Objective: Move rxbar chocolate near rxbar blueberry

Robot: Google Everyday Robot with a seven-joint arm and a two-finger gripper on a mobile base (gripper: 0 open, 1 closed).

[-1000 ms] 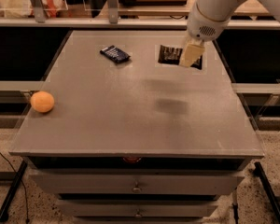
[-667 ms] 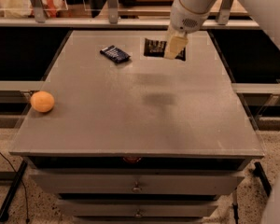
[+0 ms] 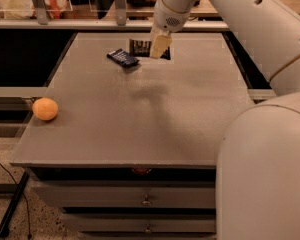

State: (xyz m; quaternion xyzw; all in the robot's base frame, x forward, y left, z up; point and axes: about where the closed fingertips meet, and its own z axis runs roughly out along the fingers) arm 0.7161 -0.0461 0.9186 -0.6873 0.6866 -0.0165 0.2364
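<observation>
The rxbar chocolate [image 3: 139, 47], a dark brown-black bar with pale lettering stripes, is at the far middle of the table, partly hidden behind my gripper's pale fingers [image 3: 160, 43]. My gripper [image 3: 158, 48] reaches down from the upper right and is shut on the bar's right part. The rxbar blueberry [image 3: 123, 57], a shorter navy-blue bar, lies flat on the table just left of and slightly nearer than the chocolate bar, with a small gap between them.
An orange [image 3: 45, 108] sits near the left edge of the grey table [image 3: 140, 124]. My arm fills the right side of the view. Drawers are below the table's front edge. A rail and shelves stand behind the table.
My gripper has moved left along the far part of the table, carrying the chocolate bar with it, closer to the blueberry bar. The blueberry bar and orange have not moved.
</observation>
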